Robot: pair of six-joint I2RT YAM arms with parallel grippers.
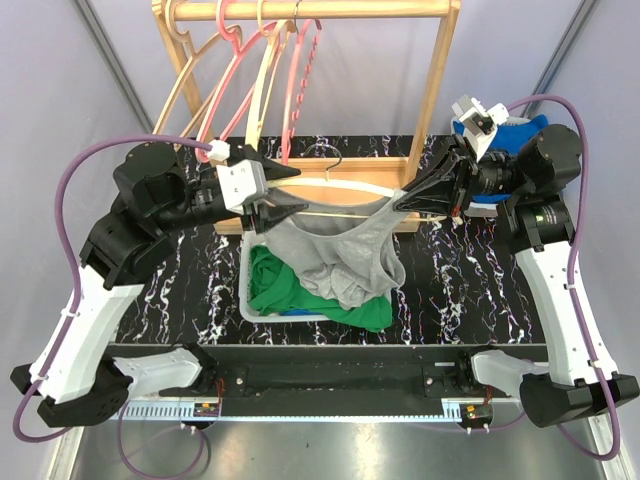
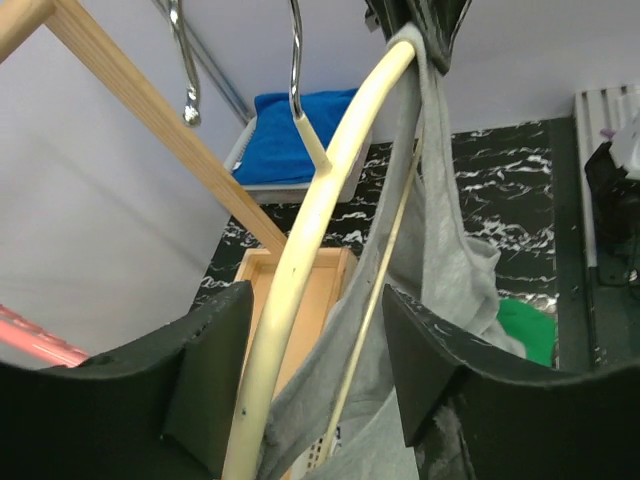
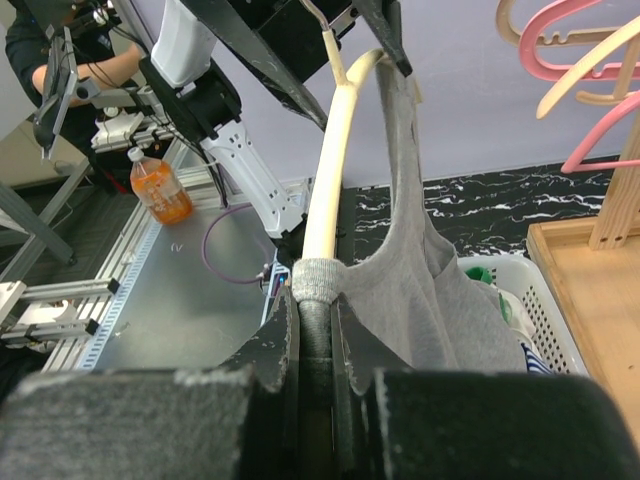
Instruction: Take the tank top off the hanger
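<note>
Closest to me, at the bottom of the top view, are the two arm bases on the edge of the black table (image 1: 460,290). Just past them, in the middle of the frame, sits a white basket (image 1: 245,290) with a green cloth (image 1: 290,285) inside.

The grey tank top (image 1: 345,250) hangs over that basket. Its bottom sags down onto the green cloth. Its top is on the cream hanger (image 1: 350,188), so it is not off yet.

The hanger is up in the air, in the middle of the frame, between my two claws. The right gripper (image 1: 405,200) is at the hanger's right end. In its own camera I see its jaws squeezed tight on that end, with the grey strap wrapped over it. The left gripper (image 1: 285,195) is at the left end. In its camera the two black fingers (image 2: 210,380) stand apart. The hanger arm and some grey cloth run between them, and I see a gap on both sides. So this claw is open and grips nothing.

Farther back, at the top of the frame, stands the wooden rack (image 1: 440,60). A blue cloth (image 1: 520,130) lies at the upper right, behind the right arm.
</note>
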